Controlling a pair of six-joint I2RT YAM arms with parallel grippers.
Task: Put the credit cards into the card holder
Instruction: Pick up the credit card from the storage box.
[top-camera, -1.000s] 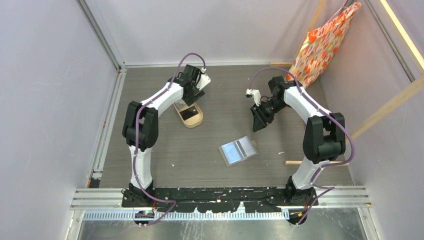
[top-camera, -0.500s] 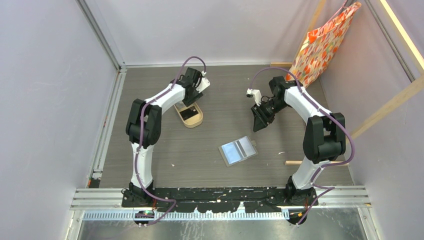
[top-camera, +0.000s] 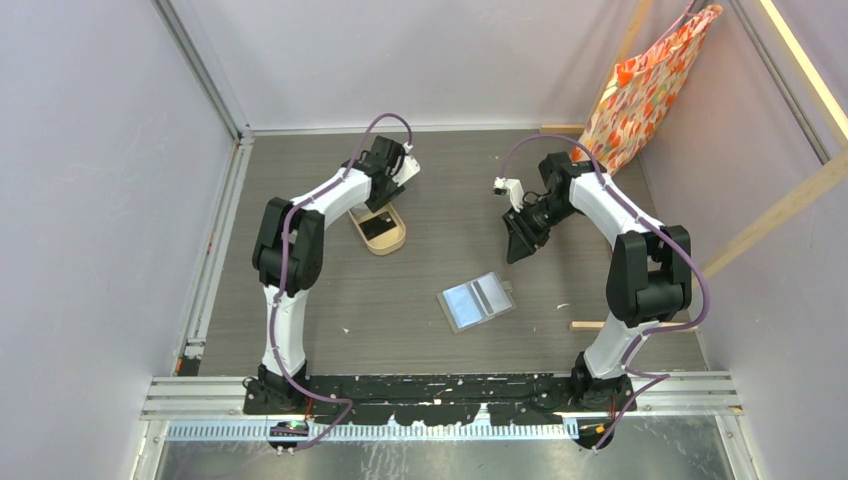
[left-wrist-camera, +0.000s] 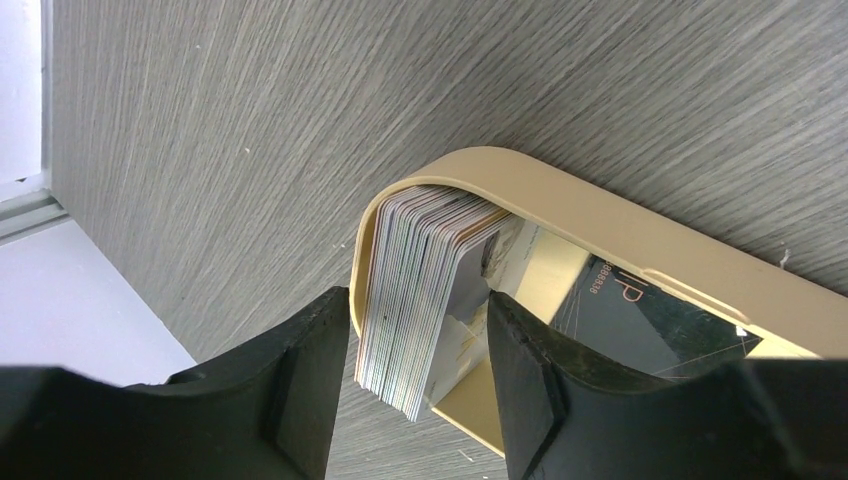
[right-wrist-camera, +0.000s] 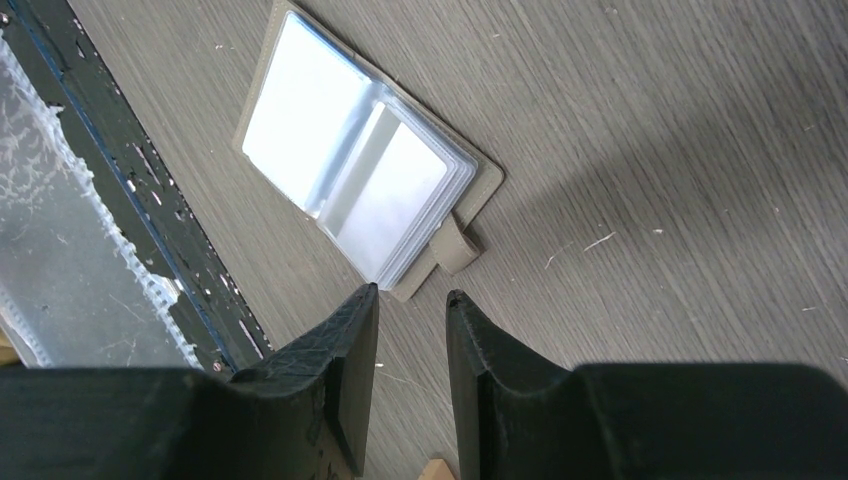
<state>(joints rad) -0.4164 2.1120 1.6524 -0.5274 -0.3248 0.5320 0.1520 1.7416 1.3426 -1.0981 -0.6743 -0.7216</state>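
A thick stack of credit cards (left-wrist-camera: 420, 290) stands on edge at the rounded end of a tan oval tray (left-wrist-camera: 560, 205). A white card leans against the stack, and a black card (left-wrist-camera: 650, 320) lies flat further along the tray. My left gripper (left-wrist-camera: 415, 300) straddles the stack, open, with a thin gap at the left finger. From above, the left gripper (top-camera: 385, 200) hangs over the tray's (top-camera: 392, 245) far end. The card holder (top-camera: 476, 300) lies open mid-table, its clear sleeves (right-wrist-camera: 350, 170) up and its snap tab (right-wrist-camera: 455, 245) to one side. My right gripper (right-wrist-camera: 412, 295) hovers above the table, open and empty.
An orange patterned bag (top-camera: 650, 90) hangs on a wooden frame (top-camera: 780, 210) at the back right. A short wood strip (top-camera: 600, 323) lies by the right arm's base. A black rail (top-camera: 440, 385) runs along the near edge.
The left arm has shifted slightly, its gripper still over the tray's far end, and its jaws have narrowed around the card stack. The right arm has not moved.
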